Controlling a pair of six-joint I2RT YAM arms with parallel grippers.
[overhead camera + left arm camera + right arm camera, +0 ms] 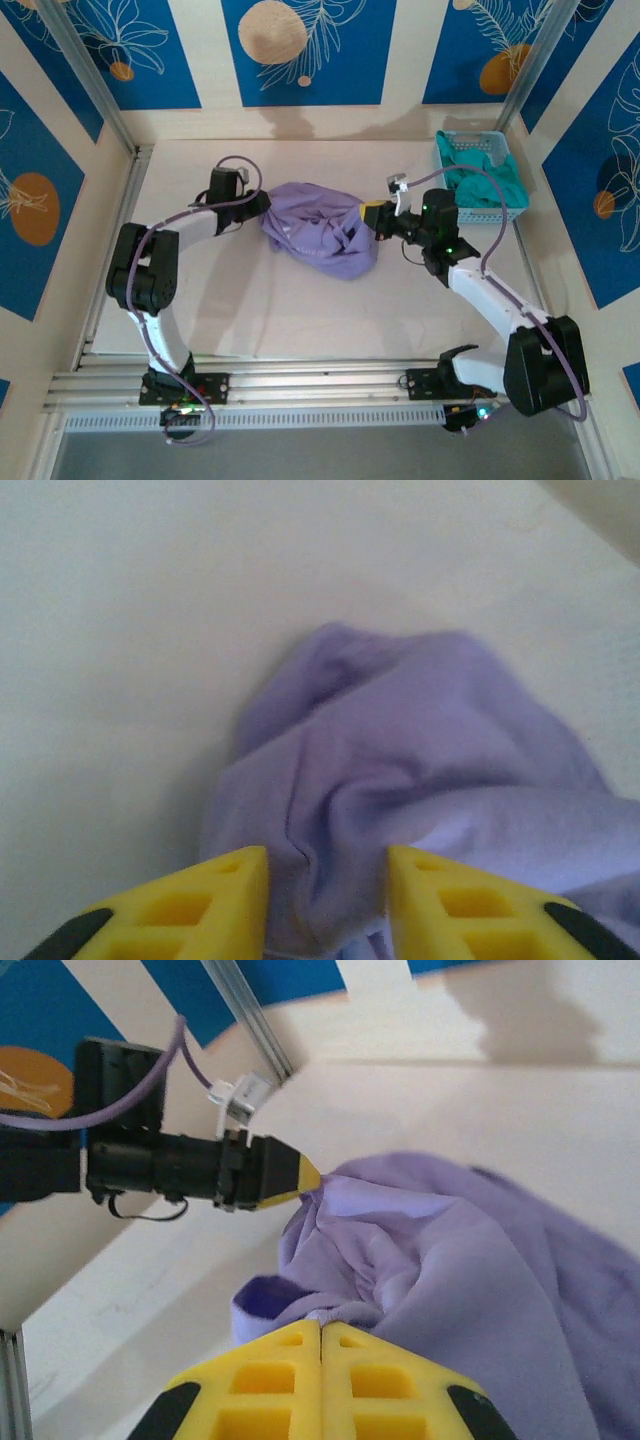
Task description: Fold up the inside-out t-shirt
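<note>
The inside-out t-shirt [320,235] is a lavender, bunched heap in the middle of the table. My left gripper [262,203] is at its upper left edge. In the left wrist view the left gripper [328,880] has its yellow fingers apart, with a thick fold of the t-shirt [420,740] lying between them. My right gripper [372,220] is at the heap's right edge. In the right wrist view the right gripper [320,1325] has its fingers pressed together on a ribbed hem of the t-shirt [470,1260]. The left gripper's tip [295,1175] touches the cloth on the far side.
A light blue basket [475,140] holding a teal garment [490,185] stands at the back right, close behind the right arm. Aluminium rails run along the table's left side and front edge. Bare tabletop lies in front of the heap.
</note>
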